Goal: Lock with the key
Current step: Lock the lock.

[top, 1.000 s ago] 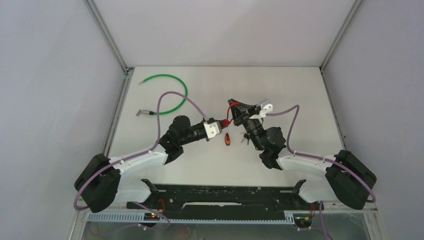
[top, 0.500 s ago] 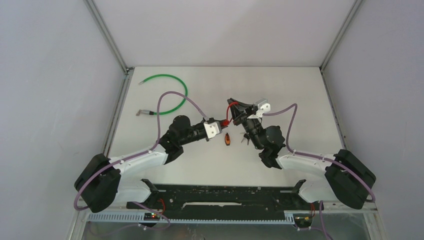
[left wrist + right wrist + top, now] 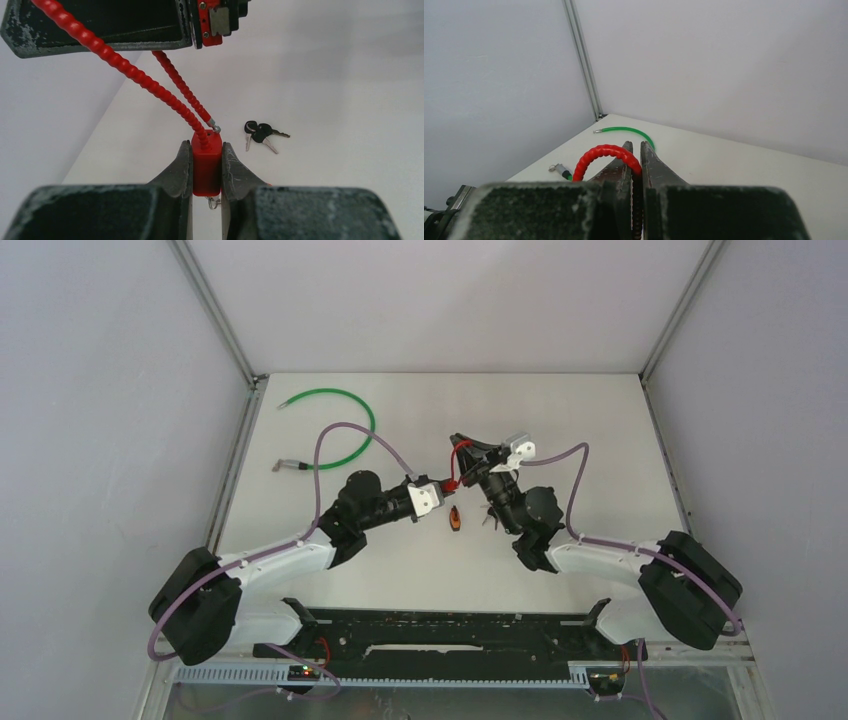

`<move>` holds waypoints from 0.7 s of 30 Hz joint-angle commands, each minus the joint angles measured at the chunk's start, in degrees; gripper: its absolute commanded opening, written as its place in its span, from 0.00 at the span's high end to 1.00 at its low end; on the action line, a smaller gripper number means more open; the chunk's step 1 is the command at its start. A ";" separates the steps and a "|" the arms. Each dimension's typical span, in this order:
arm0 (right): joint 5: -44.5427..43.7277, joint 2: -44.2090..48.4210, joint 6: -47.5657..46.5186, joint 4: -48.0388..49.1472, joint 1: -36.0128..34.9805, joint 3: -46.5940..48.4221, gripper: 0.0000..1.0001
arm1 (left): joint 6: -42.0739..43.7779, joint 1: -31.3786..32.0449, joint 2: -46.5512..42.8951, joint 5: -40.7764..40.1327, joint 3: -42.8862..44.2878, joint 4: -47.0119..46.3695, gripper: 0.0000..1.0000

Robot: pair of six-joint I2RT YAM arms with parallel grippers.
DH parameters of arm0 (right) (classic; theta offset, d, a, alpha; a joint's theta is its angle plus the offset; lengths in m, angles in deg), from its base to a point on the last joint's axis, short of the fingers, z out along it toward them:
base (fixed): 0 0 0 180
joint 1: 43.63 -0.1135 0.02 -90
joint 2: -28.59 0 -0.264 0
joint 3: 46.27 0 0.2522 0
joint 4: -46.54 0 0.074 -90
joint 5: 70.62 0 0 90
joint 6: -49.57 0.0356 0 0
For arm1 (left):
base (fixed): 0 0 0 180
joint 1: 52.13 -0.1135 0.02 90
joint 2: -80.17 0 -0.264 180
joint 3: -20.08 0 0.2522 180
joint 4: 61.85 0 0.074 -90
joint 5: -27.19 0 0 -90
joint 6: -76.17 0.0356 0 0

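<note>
The top view alone shows the whole white table (image 3: 600, 440) and both arms. The left arm (image 3: 290, 560) and the right arm (image 3: 600, 560) reach toward each other at the middle of the table. Only this view shows a small orange-brown thing (image 3: 456, 520) lying just in front of the grippers; I cannot tell what it is.

The top view shows best the green cable (image 3: 626, 129), which lies curved near the far left corner, well apart from the arms.

The left wrist view alone shows clearly the red lock body (image 3: 207, 165). The left gripper (image 3: 206, 150) is clamped on it from both sides, above the table. The red ribbed cable (image 3: 135, 75) rises from the body to the right gripper (image 3: 635, 150), whose two fingers are pressed together on it. The same view shows the keys (image 3: 260, 134) lying on the table beyond the lock, touched by no gripper.

By count there are two arms, two cables (one green, one red), one lock body and one bunch of keys. On the bunch I can count three black heads, but the number of blades is not sure.

Compared with one second ago, the right arm has shifted a little to the left, with its gripper. The left arm, the keys and the orange-brown thing lie as before.
</note>
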State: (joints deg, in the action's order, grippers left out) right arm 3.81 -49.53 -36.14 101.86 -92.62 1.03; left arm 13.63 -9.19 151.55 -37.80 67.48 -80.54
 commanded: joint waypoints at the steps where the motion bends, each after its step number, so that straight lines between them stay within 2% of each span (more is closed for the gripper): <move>1: 0.65 1.05 3.50 13.93 -0.02 6.40 1.00 | 0.51 0.39 1.91 2.06 -0.87 9.37 1.00; 9: 1.44 0.68 2.65 13.80 0.00 7.40 1.00 | 0.42 0.43 1.86 2.12 -0.87 9.34 1.00; 17: 3.33 0.49 -2.29 12.62 -0.05 8.38 1.00 | 0.41 0.39 1.95 1.86 -0.85 9.41 1.00; 21: 4.47 3.37 -6.13 9.02 -0.08 6.14 1.00 | -0.28 0.41 1.60 -1.90 -0.95 9.26 1.00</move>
State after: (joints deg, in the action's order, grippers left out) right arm 6.01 -51.13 -39.53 101.36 -92.60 2.91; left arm 13.61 -9.46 151.55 -38.65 67.48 -80.54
